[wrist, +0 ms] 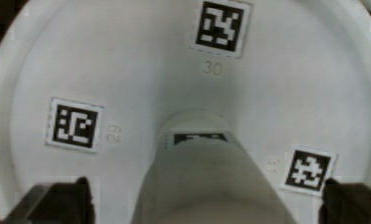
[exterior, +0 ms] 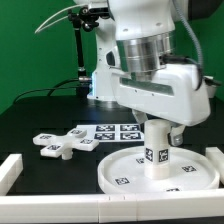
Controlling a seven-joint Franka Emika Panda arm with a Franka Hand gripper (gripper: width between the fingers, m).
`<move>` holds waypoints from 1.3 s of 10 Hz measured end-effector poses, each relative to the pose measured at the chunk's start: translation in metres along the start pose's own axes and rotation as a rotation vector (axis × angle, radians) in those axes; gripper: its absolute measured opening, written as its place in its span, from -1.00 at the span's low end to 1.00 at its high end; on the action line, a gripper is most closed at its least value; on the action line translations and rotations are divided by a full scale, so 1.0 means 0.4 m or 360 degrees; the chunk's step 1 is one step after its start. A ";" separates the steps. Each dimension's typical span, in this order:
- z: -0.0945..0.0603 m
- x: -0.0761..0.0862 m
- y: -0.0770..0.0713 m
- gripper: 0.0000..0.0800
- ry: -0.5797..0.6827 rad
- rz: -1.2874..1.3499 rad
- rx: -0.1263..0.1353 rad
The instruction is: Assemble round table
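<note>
The large round rimmed disc (exterior: 118,172) lies flat on the black table at the front right. The short thick cylinder leg (exterior: 156,155) stands upright at its middle. My gripper (exterior: 158,128) is right above, its fingers down either side of the leg's top. In the wrist view the leg (wrist: 208,175) rises between the two dark fingers (wrist: 61,203), with a gap on each side, so my gripper (wrist: 214,203) is open. The disc (wrist: 137,70) with its tags fills that view. The cross-shaped foot piece (exterior: 62,144) lies on the table to the exterior view's left of the disc.
The marker board (exterior: 108,130) lies behind the disc. White border bars run along the front (exterior: 60,211), the left (exterior: 9,171) and the right (exterior: 214,156). A dark stand (exterior: 79,60) rises at the back.
</note>
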State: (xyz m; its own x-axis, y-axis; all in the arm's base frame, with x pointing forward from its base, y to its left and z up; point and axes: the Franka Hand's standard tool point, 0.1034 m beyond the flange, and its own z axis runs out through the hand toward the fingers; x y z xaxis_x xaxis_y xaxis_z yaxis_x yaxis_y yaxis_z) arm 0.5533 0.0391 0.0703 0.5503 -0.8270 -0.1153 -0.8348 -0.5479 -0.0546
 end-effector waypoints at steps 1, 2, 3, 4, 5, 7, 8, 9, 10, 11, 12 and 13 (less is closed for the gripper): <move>-0.003 -0.007 -0.007 0.60 0.0008 -0.0160 -0.0002; 0.000 -0.006 -0.001 0.62 0.0002 -0.0438 -0.0003; 0.006 -0.004 0.011 0.62 -0.0007 -0.0634 -0.0010; 0.006 -0.004 0.011 0.62 -0.0006 -0.0741 -0.0011; 0.008 -0.004 0.012 0.62 -0.0007 -0.0820 -0.0012; 0.010 -0.004 0.013 0.62 -0.0010 -0.0975 -0.0014; 0.010 -0.005 0.013 0.62 -0.0011 -0.0974 -0.0014; 0.009 -0.007 0.010 0.62 -0.0009 -0.1002 -0.0027; 0.003 -0.014 0.006 0.62 -0.0006 -0.1087 -0.0054; -0.008 -0.017 0.010 0.62 -0.0003 -0.1149 -0.0054; -0.018 -0.017 0.033 0.62 -0.0017 -0.1198 -0.0025; -0.041 -0.008 0.076 0.62 -0.0030 -0.1277 -0.0002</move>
State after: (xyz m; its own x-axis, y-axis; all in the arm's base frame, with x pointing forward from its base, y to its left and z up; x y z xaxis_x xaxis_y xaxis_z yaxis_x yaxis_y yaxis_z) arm 0.5265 0.0230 0.0851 0.9822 -0.1787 -0.0577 -0.1848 -0.9745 -0.1270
